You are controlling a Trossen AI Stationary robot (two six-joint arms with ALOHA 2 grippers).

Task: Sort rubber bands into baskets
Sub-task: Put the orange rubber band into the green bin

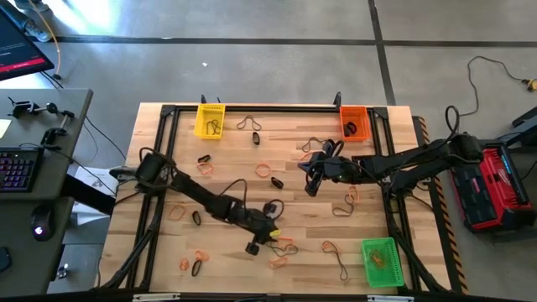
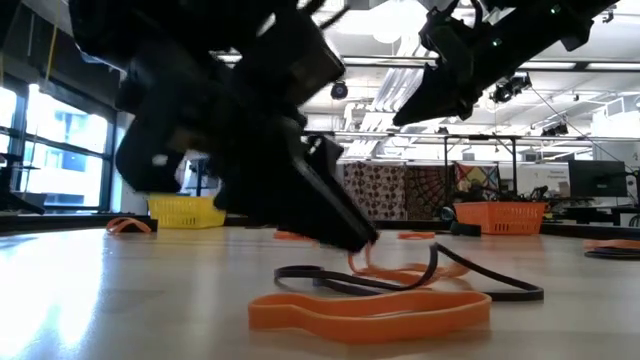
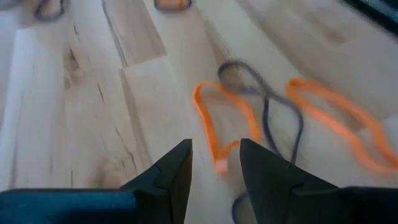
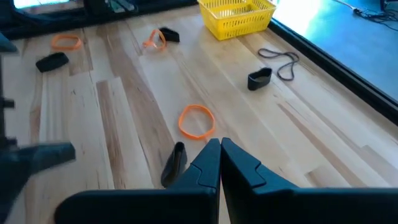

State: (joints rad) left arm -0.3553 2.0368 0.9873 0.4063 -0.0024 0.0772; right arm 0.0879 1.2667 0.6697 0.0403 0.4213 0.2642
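Lying tangled near the table's [image 1: 151, 126] front edge: thin orange rubber band [image 3: 217, 121] looped against a dark one [image 3: 273, 112]. Hovering just over them, left gripper [image 3: 214, 163], fingers parted, orange loop's end between the tips, nothing clamped. Waiting mid-table, right gripper [image 4: 220, 155], pinched shut, holding nothing.

Bright, even ceiling light; low view backlit, arm silhouetted; left wrist view motion-blurred.

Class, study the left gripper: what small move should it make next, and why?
Probably close. The left gripper is open and low at the table, with one end of an orange rubber band lying between its fingers, tangled beside a black band. Closing should catch the orange one.
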